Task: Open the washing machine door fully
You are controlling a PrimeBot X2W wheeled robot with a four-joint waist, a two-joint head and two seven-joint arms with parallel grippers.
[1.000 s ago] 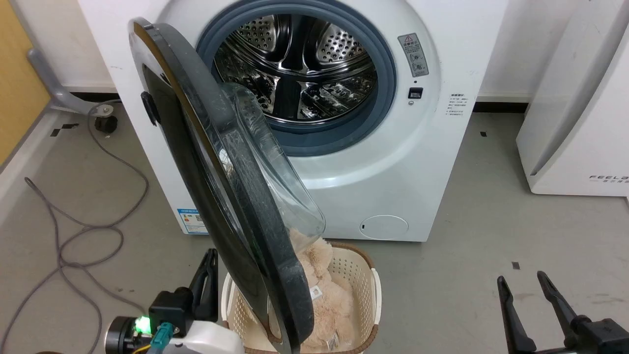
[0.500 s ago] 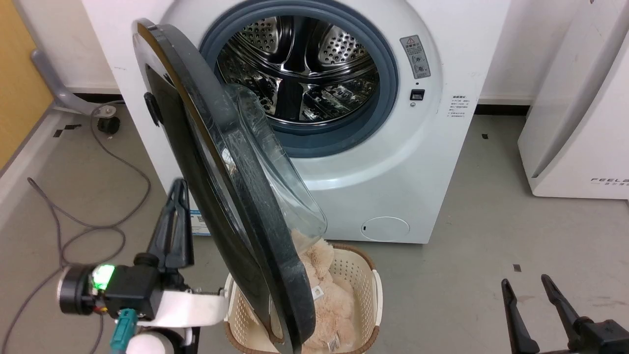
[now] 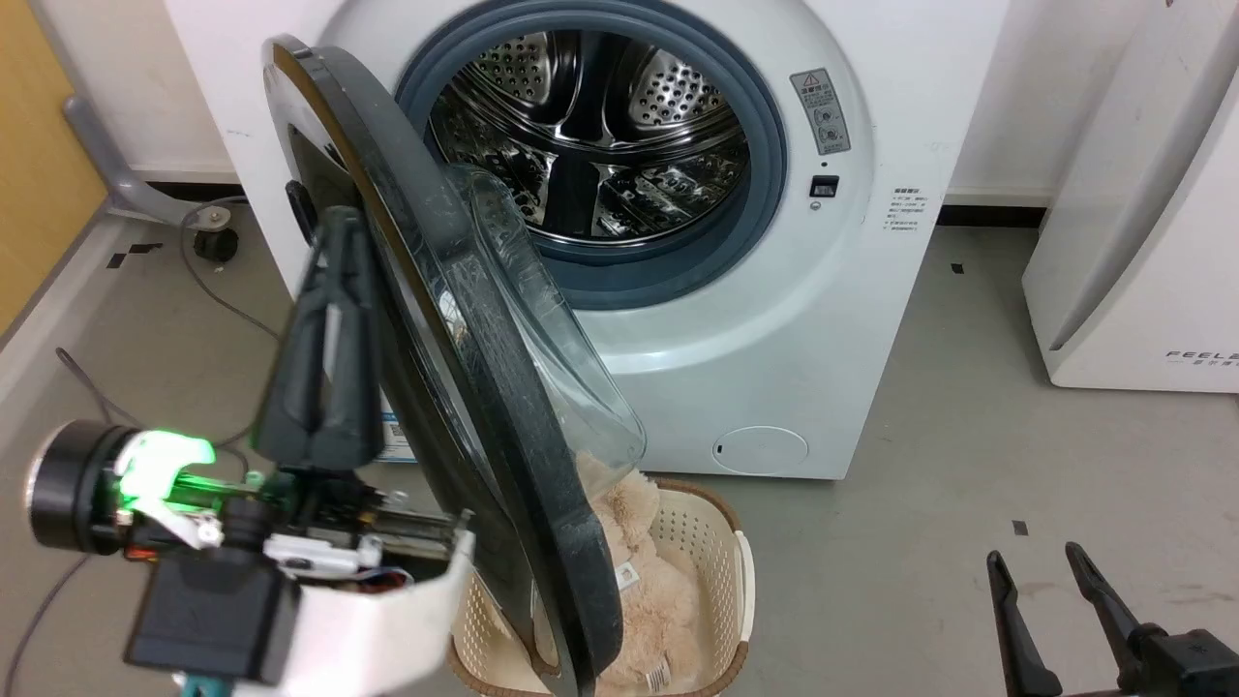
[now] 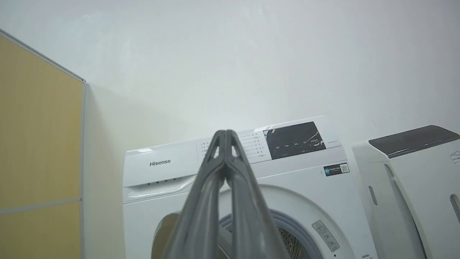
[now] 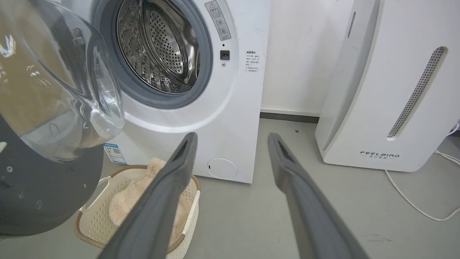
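The white washing machine [image 3: 774, 319] stands with its steel drum [image 3: 590, 145] exposed. Its glossy black washing machine door [image 3: 455, 387] is swung out roughly edge-on to me, the clear glass bowl [image 3: 542, 319] facing right. My left gripper [image 3: 336, 225] is raised on the door's outer left side, fingers shut on nothing; I cannot tell whether it touches the door. In the left wrist view the left gripper [image 4: 225, 133] points up at the washing machine [image 4: 323, 180] and its control panel. My right gripper [image 3: 1033, 559] hangs open low at the right, well apart from the door [image 5: 36, 194].
A cream basket [image 3: 721, 571] holding a beige plush toy [image 3: 639, 581] sits on the floor under the door's lower edge. A white FEELBIRD appliance [image 3: 1142, 242] stands to the right. Grey cables [image 3: 203, 290] lie on the floor at the left.
My left gripper has risen from the lower left up along the door's outer side, still shut. The door and the right gripper have stayed put.
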